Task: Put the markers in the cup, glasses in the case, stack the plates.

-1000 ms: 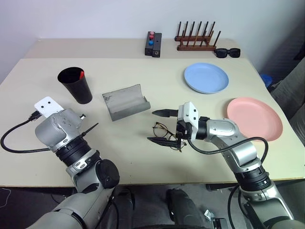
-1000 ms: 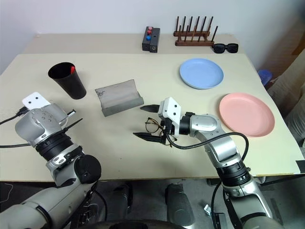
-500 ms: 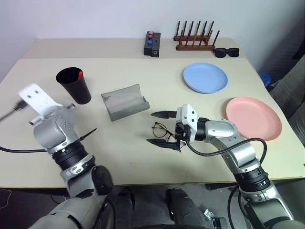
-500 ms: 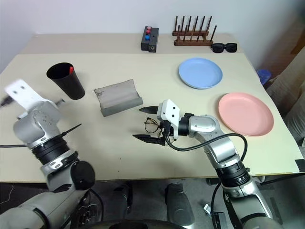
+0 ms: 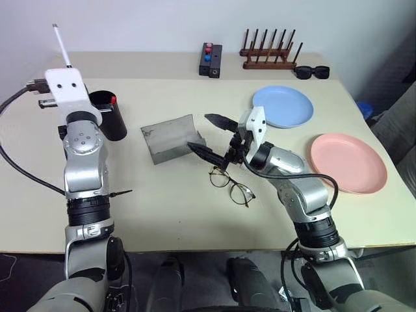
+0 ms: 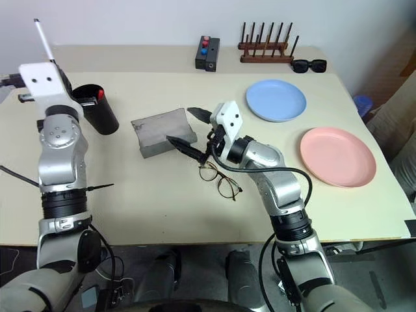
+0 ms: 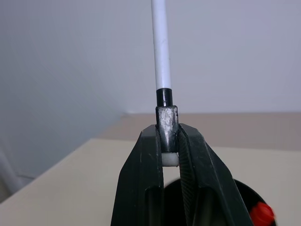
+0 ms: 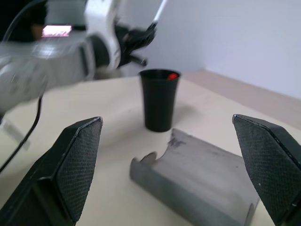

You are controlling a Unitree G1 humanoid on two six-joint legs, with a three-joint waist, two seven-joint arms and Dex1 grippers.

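Note:
My left gripper is shut on the black cap of the white marker, which points up, just above the black cup. The red cap of the other marker shows inside the cup. The grey case lies open at the table's middle. The wire-framed glasses lie on the table in front of it. My right gripper is open and empty, in the air above the glasses, close to the case's right end. The blue plate and the pink plate lie apart at the right.
Black sunglasses, a wooden peg rack and a black box with red and blue buttons stand along the far edge. A thin black cable hangs from my left arm.
My left arm rose and its wrist turned upward, bringing the white marker up beside the cup. My right gripper lifted from around the glasses toward the case, still open; the glasses stayed on the table.

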